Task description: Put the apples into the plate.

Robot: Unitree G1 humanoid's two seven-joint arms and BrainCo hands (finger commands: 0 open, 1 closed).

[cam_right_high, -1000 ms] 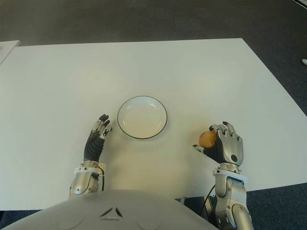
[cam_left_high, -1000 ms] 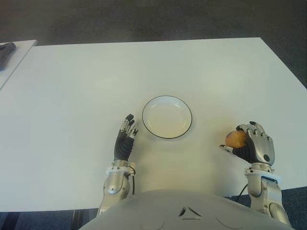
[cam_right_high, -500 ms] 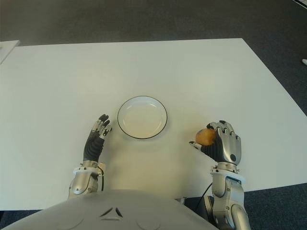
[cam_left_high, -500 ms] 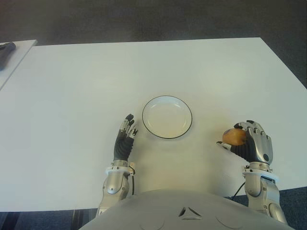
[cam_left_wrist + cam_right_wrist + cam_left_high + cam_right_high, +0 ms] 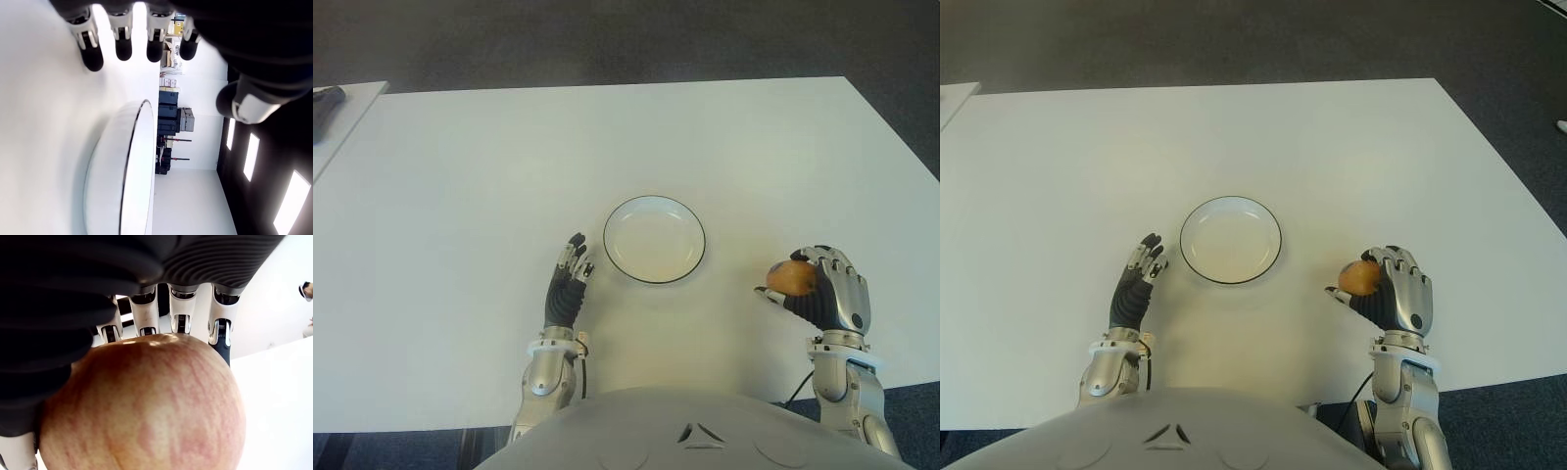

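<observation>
Tabletop (image 5: pixel 460 166): white, wide, carrying little. Plate (image 5: pixel 654 240): bare inside, no apple in it, to the left of the right robot hand and somewhat farther from the robot, well apart from it; just beside the left robot hand, on its right. Task, by the look of things: barely begun, with nothing delivered; the one visible apple picked up but not yet carried over; no other apple anywhere in view, despite the plural in the task.

Right robot hand (image 5: pixel 824 294): near the tabletop's front right edge, fingers (image 5: pixel 178 316) curled over the apple (image 5: pixel 792 278) and thumb under it, a firm wrap rather than a pinch; apple filling the palm in the right wrist view, yellow-red and streaked; whether clear of the tabletop, impossible to say.

Left robot hand (image 5: pixel 569 286): idle beside the plate, fingers (image 5: pixel 123 41) straight and relaxed, holding nothing.
</observation>
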